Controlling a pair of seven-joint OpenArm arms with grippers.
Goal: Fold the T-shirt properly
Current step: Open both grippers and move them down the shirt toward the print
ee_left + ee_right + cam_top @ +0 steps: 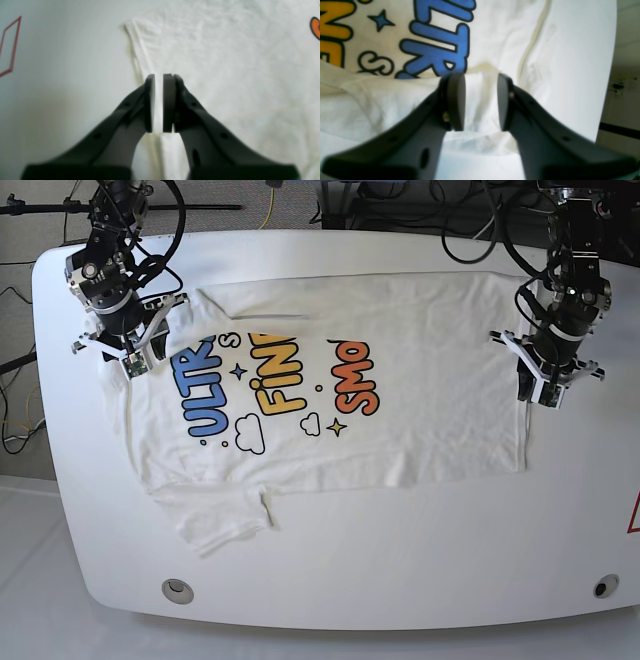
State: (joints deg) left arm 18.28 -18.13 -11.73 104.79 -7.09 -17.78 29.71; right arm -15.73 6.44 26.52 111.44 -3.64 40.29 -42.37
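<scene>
1. Left gripper first: the jaws stand a thin slit apart, with white showing in the gap. Cloth pinched between them, or just shirt lying underneath? Can't tell from the wrist view. If it's only a skim of the hem, the edge could slide out the moment the arm lifts.

2. Right gripper: jaws clearly parted, with a wide gap and folded white fabric visible through it. Nothing is clamped that I can see. If the jaws close here they might catch one layer only, or bunch the collar area instead of a clean corner.

3. Going outward, the T-shirt lies print-up across the table, mostly flat. The right gripper sits at the shoulder end near the blue "ULTRA", the left one at the hem edge on the opposite end. In the base view the far sleeve is already tucked over the shirt, while the near sleeve sticks out rumpled toward the front edge.

4. Biggest risk, I reckon — uneven grips. One side holds, the other slips, and the fold goes skewed.

5. That loose near sleeve could drag or flop under the body during a fold, leaving a lump.

6. The left gripper works right beside the bare table, so a low pass could scrape the surface and push the hem into wrinkles — not grab it.
</scene>
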